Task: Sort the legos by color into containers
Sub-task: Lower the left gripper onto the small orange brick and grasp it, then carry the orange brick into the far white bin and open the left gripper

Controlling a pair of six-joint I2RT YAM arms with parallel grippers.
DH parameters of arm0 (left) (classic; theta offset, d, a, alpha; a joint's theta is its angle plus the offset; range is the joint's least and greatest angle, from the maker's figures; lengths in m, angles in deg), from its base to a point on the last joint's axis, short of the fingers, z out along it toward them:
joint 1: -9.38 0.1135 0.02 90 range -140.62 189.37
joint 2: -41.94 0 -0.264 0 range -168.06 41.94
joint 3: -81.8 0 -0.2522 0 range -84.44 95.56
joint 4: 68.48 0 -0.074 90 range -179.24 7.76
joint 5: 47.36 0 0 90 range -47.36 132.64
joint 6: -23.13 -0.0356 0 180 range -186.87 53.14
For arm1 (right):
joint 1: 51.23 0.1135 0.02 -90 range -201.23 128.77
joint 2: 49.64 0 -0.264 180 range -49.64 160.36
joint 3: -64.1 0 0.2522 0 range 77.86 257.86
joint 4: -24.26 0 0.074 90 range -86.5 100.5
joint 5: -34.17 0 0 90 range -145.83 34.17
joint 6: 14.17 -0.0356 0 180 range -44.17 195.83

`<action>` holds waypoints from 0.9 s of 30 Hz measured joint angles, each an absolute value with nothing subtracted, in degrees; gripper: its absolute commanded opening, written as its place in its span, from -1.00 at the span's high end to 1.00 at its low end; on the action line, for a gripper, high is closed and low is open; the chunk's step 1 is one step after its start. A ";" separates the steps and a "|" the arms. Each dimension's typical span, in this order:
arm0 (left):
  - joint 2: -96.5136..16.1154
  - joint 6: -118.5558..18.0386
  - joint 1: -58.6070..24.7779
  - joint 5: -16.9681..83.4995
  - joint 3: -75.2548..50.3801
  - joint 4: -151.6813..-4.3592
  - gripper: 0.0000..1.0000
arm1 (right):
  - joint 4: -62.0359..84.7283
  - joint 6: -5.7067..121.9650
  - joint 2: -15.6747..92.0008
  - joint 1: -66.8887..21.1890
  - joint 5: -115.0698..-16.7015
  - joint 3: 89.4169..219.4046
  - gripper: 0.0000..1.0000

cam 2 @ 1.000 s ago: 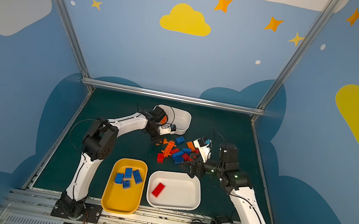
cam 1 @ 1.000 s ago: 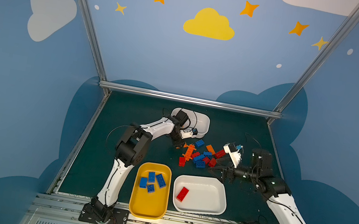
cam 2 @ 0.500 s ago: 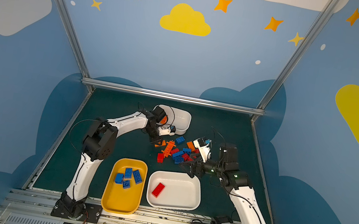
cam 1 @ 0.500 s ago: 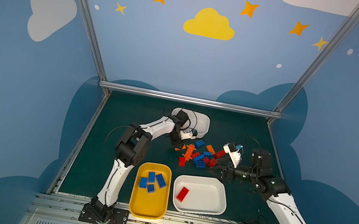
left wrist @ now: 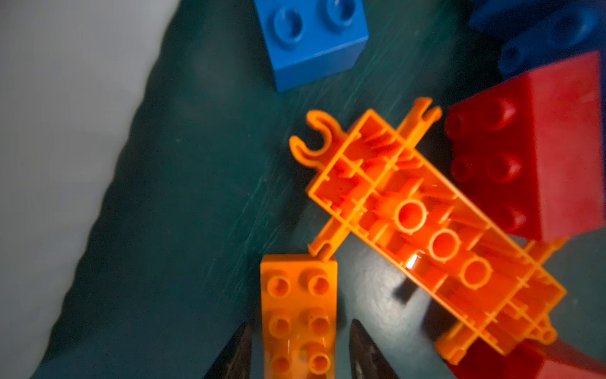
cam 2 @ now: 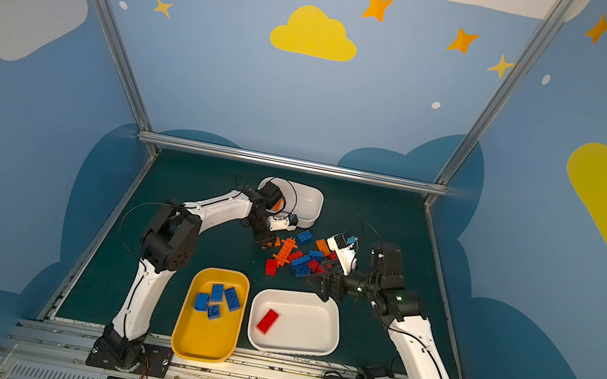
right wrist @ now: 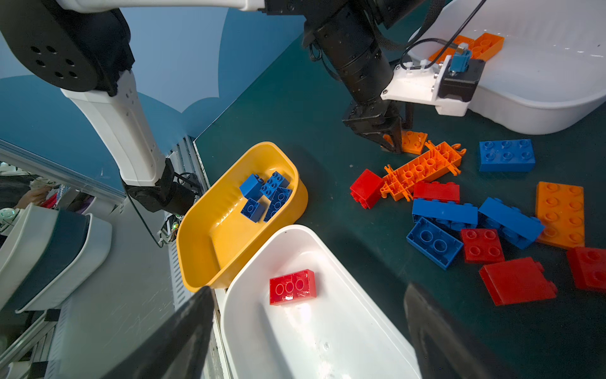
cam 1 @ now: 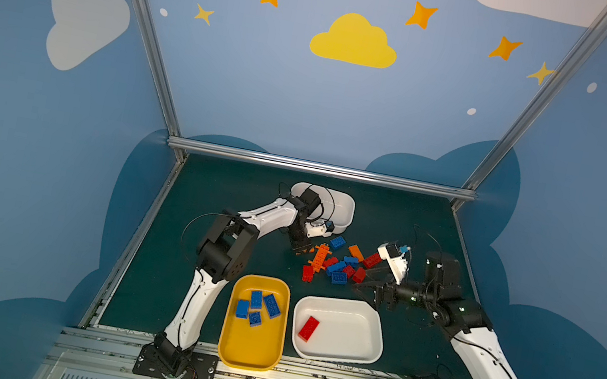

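My left gripper (left wrist: 298,328) is down on the mat at the left edge of the lego pile (cam 1: 341,266). It is open, its fingers straddling a small orange brick (left wrist: 298,315) with a thin gap on each side. That brick touches the long orange cross-shaped piece (left wrist: 426,229). My right gripper (right wrist: 306,288) hangs wide open and empty over the far right corner of the wide white tub (cam 1: 350,346), which holds one red brick (cam 1: 309,328). The yellow tub (cam 1: 250,350) holds several blue bricks (cam 1: 258,307). The small white tub (cam 1: 340,209) holds orange bricks (right wrist: 482,46).
Red, blue and orange bricks lie close together between the two grippers, on the dark green mat (cam 1: 233,195). The left arm's wrist sits against the small tub's near wall (right wrist: 541,98). Metal rails (cam 1: 318,168) and blue walls bound the mat.
The left gripper's fingers have parted a little around the orange brick. Both arms have stayed almost where they were.
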State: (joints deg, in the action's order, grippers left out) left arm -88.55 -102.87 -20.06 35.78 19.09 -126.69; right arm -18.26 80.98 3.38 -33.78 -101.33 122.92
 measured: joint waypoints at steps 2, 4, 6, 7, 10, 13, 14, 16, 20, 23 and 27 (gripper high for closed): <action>-88.58 -102.92 -20.19 36.79 19.37 -126.77 0.06 | -18.28 81.02 3.38 -33.78 -101.33 122.94 -0.79; -88.86 -103.07 -20.34 37.69 19.61 -126.75 0.12 | -18.28 81.02 3.38 -33.78 -101.33 122.96 -0.79; -88.97 -103.14 -20.43 38.32 19.79 -126.73 0.23 | -18.28 81.02 3.38 -33.78 -101.33 122.96 -0.79; -88.99 -103.16 -20.49 38.50 19.81 -126.71 0.30 | -18.28 81.04 3.38 -33.80 -101.33 122.96 -0.79; -88.99 -103.51 -20.80 39.00 19.87 -126.51 0.46 | -18.32 81.06 3.38 -33.80 -101.33 122.96 -0.79; -88.99 -103.46 -20.80 39.24 20.11 -126.38 0.47 | -18.32 81.06 3.38 -33.80 -101.31 122.96 -0.79; -88.99 -103.38 -20.80 39.22 20.14 -126.38 0.47 | -18.32 81.06 3.38 -33.80 -101.31 122.96 -0.79; -88.99 -103.05 -20.82 39.15 20.55 -126.80 0.47 | -18.32 81.06 3.38 -33.89 -101.31 122.96 -0.79; -88.86 -102.00 -20.82 37.86 22.37 -128.43 0.47 | -17.71 80.15 3.38 -34.06 -101.35 122.96 -0.79; -88.05 -100.60 -20.82 36.92 23.68 -130.36 0.46 | -15.92 78.31 3.42 -34.13 -101.52 122.96 -0.79; -86.65 -98.11 -20.82 35.50 27.26 -132.92 0.46 | -12.20 75.40 4.03 -34.28 -101.81 122.96 -0.78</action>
State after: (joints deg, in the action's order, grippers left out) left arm -86.65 -98.11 -20.82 35.50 27.26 -132.92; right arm -12.20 75.40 4.03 -34.28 -101.81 122.96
